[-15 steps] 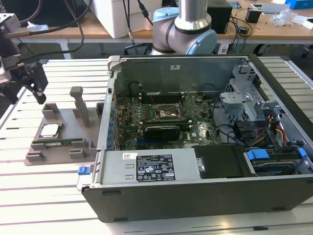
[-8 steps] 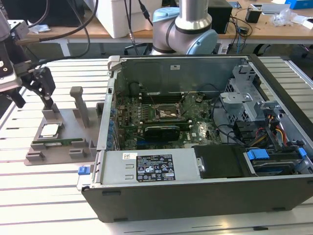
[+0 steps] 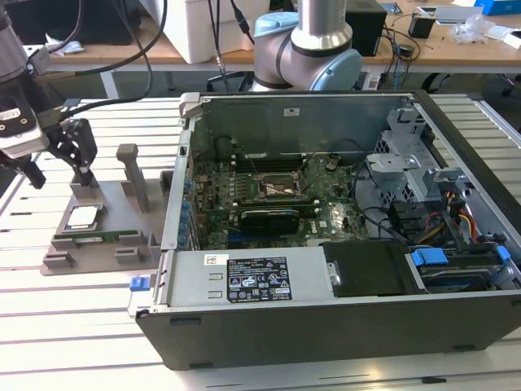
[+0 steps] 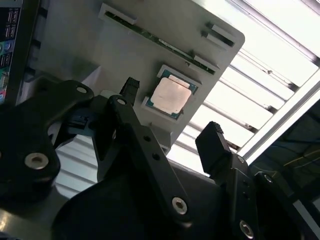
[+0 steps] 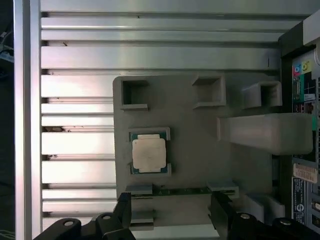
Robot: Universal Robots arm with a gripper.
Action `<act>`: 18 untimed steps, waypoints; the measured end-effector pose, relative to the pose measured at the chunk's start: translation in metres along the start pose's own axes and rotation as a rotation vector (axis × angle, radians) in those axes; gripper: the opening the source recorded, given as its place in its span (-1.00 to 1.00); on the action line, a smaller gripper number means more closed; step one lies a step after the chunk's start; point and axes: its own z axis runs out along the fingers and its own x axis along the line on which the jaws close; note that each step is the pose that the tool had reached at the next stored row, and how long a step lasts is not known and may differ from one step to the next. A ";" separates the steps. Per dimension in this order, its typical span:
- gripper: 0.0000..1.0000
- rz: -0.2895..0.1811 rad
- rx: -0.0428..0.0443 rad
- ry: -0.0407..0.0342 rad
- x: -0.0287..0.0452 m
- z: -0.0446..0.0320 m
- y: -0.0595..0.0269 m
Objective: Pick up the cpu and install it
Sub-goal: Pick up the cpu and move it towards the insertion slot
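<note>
The cpu [image 3: 84, 216] is a small square chip with a silver top and green rim. It lies flat in its pocket on the grey fixture [image 3: 106, 248] at the exterior view's left, and shows in both wrist views [image 4: 171, 95] [image 5: 148, 154]. My gripper [image 3: 59, 177] hangs above the fixture, a little above and behind the chip, apart from it. In both wrist views the gripper [image 4: 172, 110] [image 5: 171, 202] is open, its black fingers spread wide with nothing between them. The black-framed socket [image 3: 281, 189] sits on the motherboard inside the open computer case.
The open computer case [image 3: 326, 244] fills the exterior view's middle and right, close beside the fixture. A long green memory stick [image 3: 94, 237] lies in a slot by the chip. One tall grey post rises from the fixture. The arm's base [image 3: 313, 45] stands behind the case.
</note>
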 end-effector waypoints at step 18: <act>0.47 0.000 0.0000 0.0000 0.0006 0.0238 0.0001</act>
